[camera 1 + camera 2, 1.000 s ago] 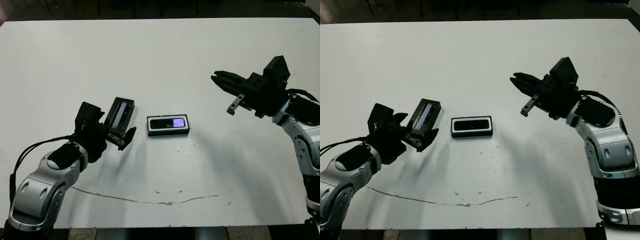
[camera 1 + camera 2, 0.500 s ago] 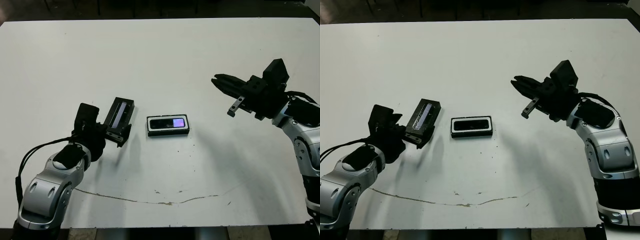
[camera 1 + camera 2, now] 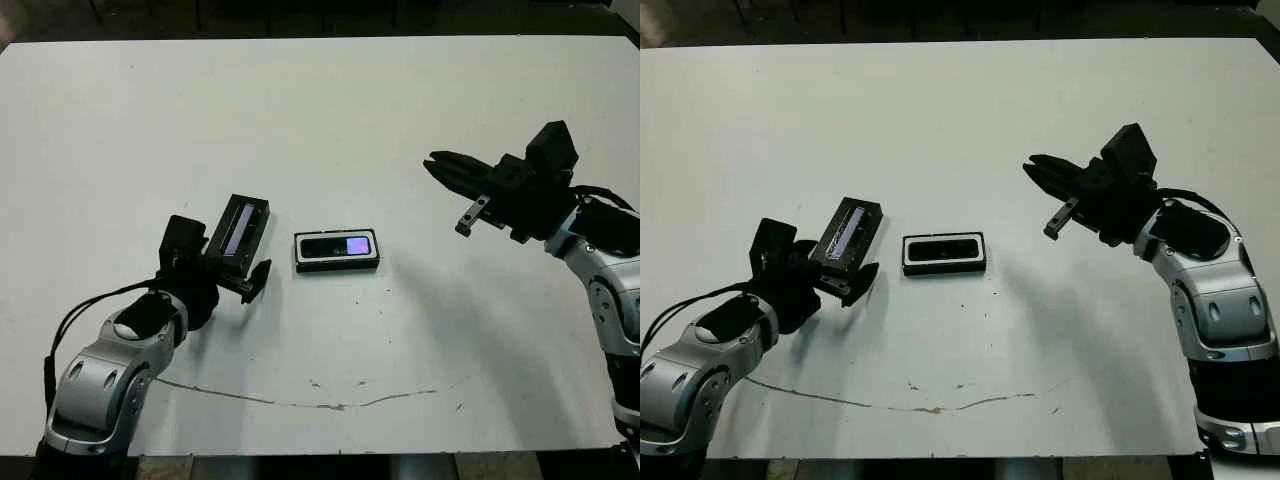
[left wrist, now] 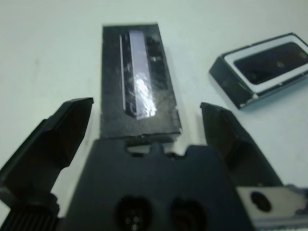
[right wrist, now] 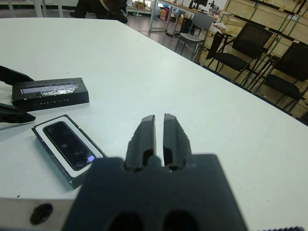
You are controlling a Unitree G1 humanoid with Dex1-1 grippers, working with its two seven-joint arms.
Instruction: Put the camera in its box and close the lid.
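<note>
My left claw (image 3: 243, 285) has just spread apart again: half a second ago its fingers were closed in at the near end of the lid (image 3: 239, 230), and now they stand wide, one on each side of that end, touching nothing that I can see. The lid lies flat on the worktop (image 3: 320, 110), left of the middle, its shiny strip up, in the same spot as before. So I judge the grab did not take, or I am resetting for a better one; the lid is not yet lifted.

Just to its right sits the box (image 3: 337, 251), well inside the worktop's middle, with the camera (image 3: 338, 246) already lying in it, purple patch showing. That half of the job looks done.

Over toward the right edge, my right claw (image 3: 437, 163) hangs above the worktop, fingers pressed together and holding nothing, barely moved.
</note>
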